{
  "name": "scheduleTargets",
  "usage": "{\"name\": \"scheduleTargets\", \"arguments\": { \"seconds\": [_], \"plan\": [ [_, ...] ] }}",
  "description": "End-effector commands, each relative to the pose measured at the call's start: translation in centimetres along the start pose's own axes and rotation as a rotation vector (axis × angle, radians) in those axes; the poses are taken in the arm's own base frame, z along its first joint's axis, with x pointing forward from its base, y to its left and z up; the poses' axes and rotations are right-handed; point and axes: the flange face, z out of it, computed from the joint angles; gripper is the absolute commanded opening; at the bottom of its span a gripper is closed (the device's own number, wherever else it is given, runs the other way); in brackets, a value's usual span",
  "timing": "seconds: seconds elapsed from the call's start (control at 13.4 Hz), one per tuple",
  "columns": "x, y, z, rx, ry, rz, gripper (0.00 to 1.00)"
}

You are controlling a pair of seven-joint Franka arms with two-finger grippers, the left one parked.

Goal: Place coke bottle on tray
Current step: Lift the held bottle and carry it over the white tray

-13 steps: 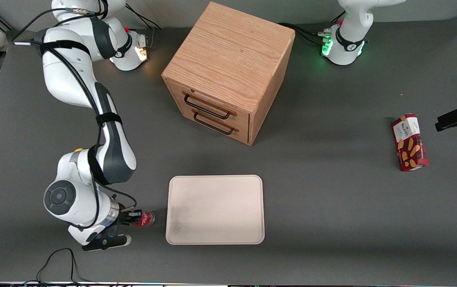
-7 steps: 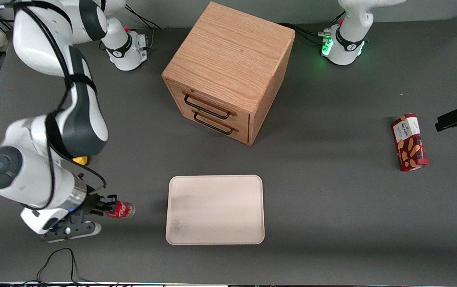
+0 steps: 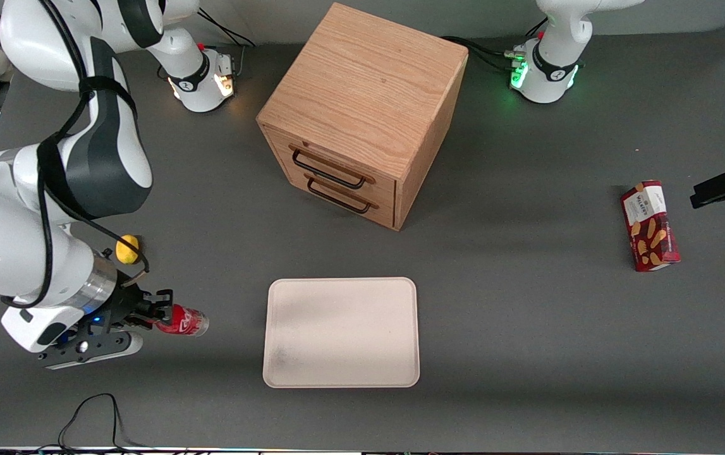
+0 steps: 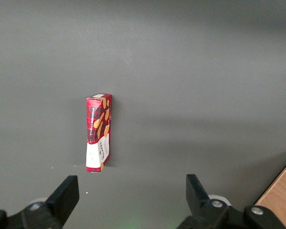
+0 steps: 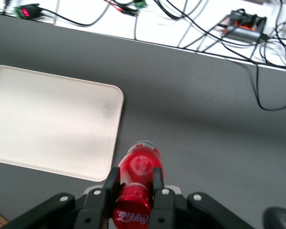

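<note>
The dark grey table (image 3: 526,316) carries the cream tray (image 3: 341,332) nearest the front camera. Beside it, toward the working arm's end, the gripper (image 3: 161,316) pinches the coke bottle (image 3: 184,320) upright, raised off the surface and apart from the tray. A yellow ball (image 3: 126,248) sits slightly farther back, then the wooden drawer cabinet (image 3: 362,114). The red snack box (image 3: 650,225) lies toward the parked arm's end. The right wrist and front views show cables (image 5: 190,19) past the table edge.

The gripper (image 3: 158,314) holds the bottle (image 3: 184,320) above the table (image 3: 526,316), beside the tray (image 3: 341,332), toward the working arm's end.
</note>
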Motion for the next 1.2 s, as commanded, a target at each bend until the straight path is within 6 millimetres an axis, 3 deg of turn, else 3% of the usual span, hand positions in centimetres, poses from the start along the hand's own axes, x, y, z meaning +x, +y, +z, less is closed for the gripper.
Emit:
{"name": "scheduleTargets", "arguments": {
  "seconds": [0.0, 0.37, 0.67, 0.9, 1.12],
  "plan": [
    [0.1, -3.3, -1.7, 0.006, 0.053, -0.032, 0.0],
    [-0.1, -9.5, -1.4, 0.025, 0.093, 0.045, 0.0],
    [0.3, -9.9, -0.6, 0.027, 0.11, 0.052, 0.0],
    [1.2, -10.2, 3.8, 0.021, 0.113, 0.049, 0.0],
    [1.8, -10.5, 9.5, 0.011, 0.095, 0.04, 0.0]
  ]
}}
